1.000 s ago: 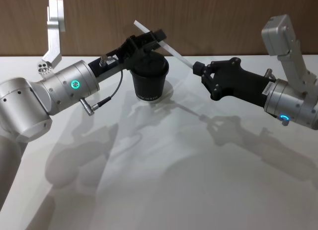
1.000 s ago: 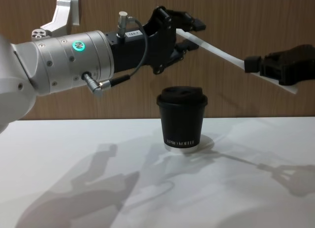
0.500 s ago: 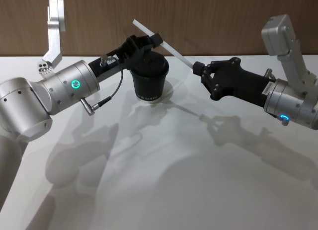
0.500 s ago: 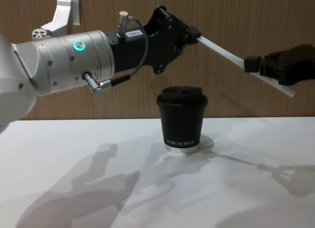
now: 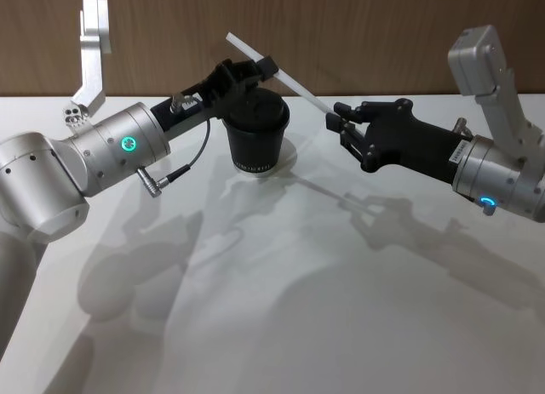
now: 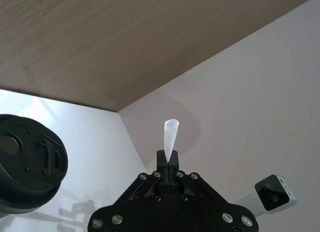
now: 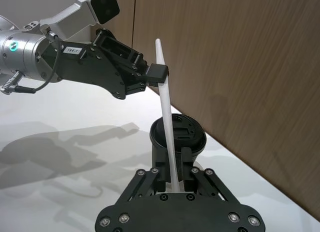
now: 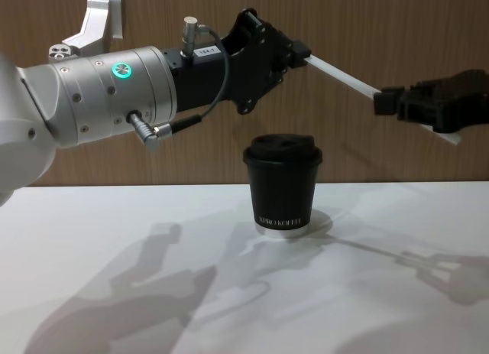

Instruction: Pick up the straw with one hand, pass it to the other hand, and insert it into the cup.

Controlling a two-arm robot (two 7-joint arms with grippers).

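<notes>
left hand (image 5: 266, 69) pinching straw (image 5: 294, 88) above cup (image 5: 255, 134) | right hand (image 5: 336, 117) apparently spread, covering straw's lower part

The cup (image 5: 255, 134) stands on the table (image 5: 298, 309) toward its far edge, left of centre, with the wall (image 5: 366, 28) behind it. The straw (image 5: 289, 83) hangs in the air over the cup, slanting from high on the left down to the right, its upper part pinched in the left gripper (image 5: 265, 67) just above the lid. The right gripper (image 5: 339, 117) sits right of the cup, apart from it, fingers either side of the straw's lower part.
</notes>
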